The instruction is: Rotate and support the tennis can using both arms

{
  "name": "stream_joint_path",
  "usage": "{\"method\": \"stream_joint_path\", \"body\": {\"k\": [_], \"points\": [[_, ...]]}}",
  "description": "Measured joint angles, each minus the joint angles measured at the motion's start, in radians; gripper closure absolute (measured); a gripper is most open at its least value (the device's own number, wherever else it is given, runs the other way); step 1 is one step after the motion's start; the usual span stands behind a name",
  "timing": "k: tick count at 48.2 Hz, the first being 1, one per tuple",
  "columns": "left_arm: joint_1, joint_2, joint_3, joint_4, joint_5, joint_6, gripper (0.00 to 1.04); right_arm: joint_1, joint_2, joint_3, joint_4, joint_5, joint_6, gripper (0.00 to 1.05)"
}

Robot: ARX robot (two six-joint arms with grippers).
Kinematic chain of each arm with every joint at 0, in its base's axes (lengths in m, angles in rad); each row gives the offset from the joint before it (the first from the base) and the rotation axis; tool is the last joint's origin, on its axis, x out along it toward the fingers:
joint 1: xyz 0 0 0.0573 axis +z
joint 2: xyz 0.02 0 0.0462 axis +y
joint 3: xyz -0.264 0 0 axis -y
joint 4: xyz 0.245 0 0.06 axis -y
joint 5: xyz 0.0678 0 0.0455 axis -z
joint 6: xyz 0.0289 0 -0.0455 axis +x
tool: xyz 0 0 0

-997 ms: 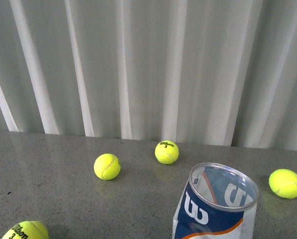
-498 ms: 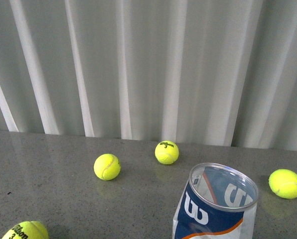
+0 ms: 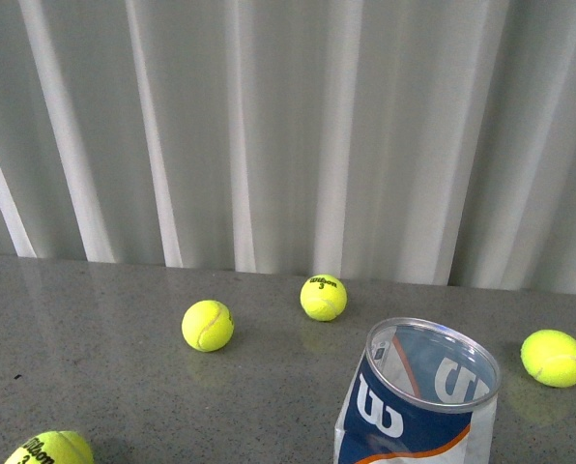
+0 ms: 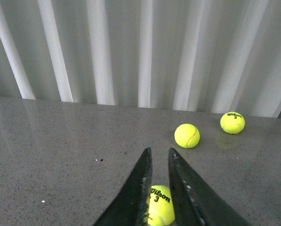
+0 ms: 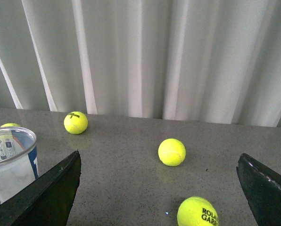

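Note:
The tennis can (image 3: pixel 418 406), a clear tube with a blue, white and orange Wilson label, stands upright and open-topped at the near right of the grey table. It also shows at the edge of the right wrist view (image 5: pixel 11 160). Neither arm shows in the front view. In the left wrist view my left gripper (image 4: pixel 159 153) has its black jaws nearly together and holds nothing; a yellow Wilson ball (image 4: pixel 160 206) lies on the table below them. In the right wrist view my right gripper (image 5: pixel 159 165) is wide open and empty, with the can beside one finger (image 5: pixel 51 193).
Yellow tennis balls lie on the table: two toward the back (image 3: pixel 208 324) (image 3: pixel 324 296), one at the right (image 3: pixel 554 357), one at the near left (image 3: pixel 48 450). The right wrist view shows a Roland Garros ball (image 5: pixel 197 213) between the fingers. A white curtain (image 3: pixel 288 126) closes the back.
The ball at the near left sits in the same place on the table as before. The can and the other balls have not moved.

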Motion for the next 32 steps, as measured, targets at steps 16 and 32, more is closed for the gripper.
{"method": "stream_joint_path", "body": {"k": [16,32], "points": [[0.000,0.000,0.000,-0.001,0.000,0.000,0.30,0.000,0.000,0.000,0.000,0.000,0.000,0.07],[0.000,0.000,0.000,-0.001,0.000,0.000,0.07,0.000,0.000,0.000,0.000,0.000,0.000,0.07]]}}
